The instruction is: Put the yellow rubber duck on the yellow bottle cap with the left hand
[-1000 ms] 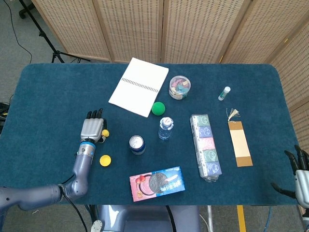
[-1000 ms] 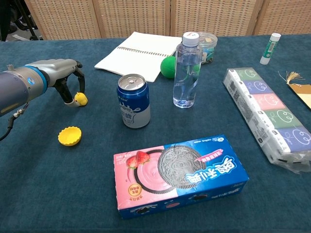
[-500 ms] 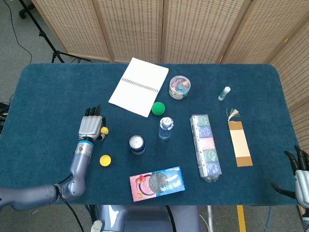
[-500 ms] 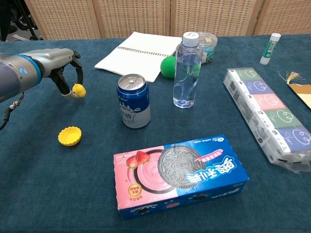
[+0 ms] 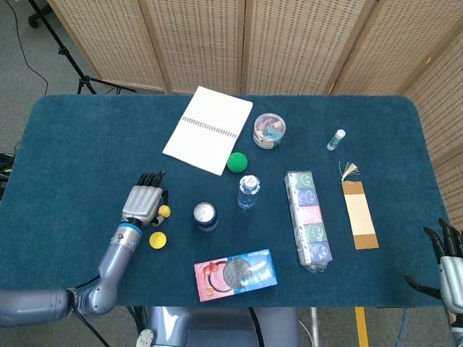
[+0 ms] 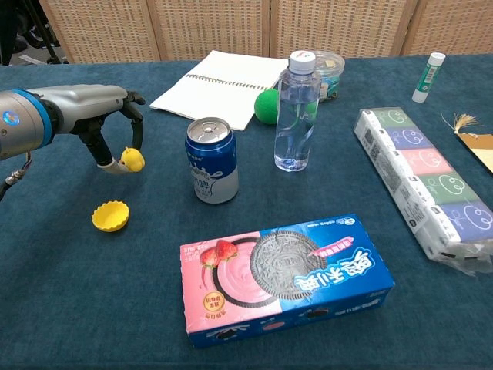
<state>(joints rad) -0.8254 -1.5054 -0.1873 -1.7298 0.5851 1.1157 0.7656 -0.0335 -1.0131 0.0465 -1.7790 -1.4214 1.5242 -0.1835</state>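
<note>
My left hand (image 5: pixel 143 202) (image 6: pixel 104 116) pinches the small yellow rubber duck (image 5: pixel 164 211) (image 6: pixel 132 159) between thumb and fingers, lifted off the blue cloth. The yellow bottle cap (image 5: pixel 158 240) (image 6: pixel 110 216) lies open side up on the cloth, below the duck and slightly nearer to me. The duck hangs a short way above and behind the cap, not touching it. My right hand (image 5: pixel 450 260) shows only at the lower right edge of the head view, fingers spread, holding nothing.
A blue drink can (image 6: pixel 211 159) stands just right of the duck, with a water bottle (image 6: pixel 296 112) and green ball (image 6: pixel 267 105) beyond. A cookie box (image 6: pixel 285 274) lies at the front, a notebook (image 5: pixel 208 129) at the back, a long tissue pack (image 5: pixel 308 219) on the right.
The left hand has carried the duck up off the cloth, then right and toward the cap. The right hand has not moved.
</note>
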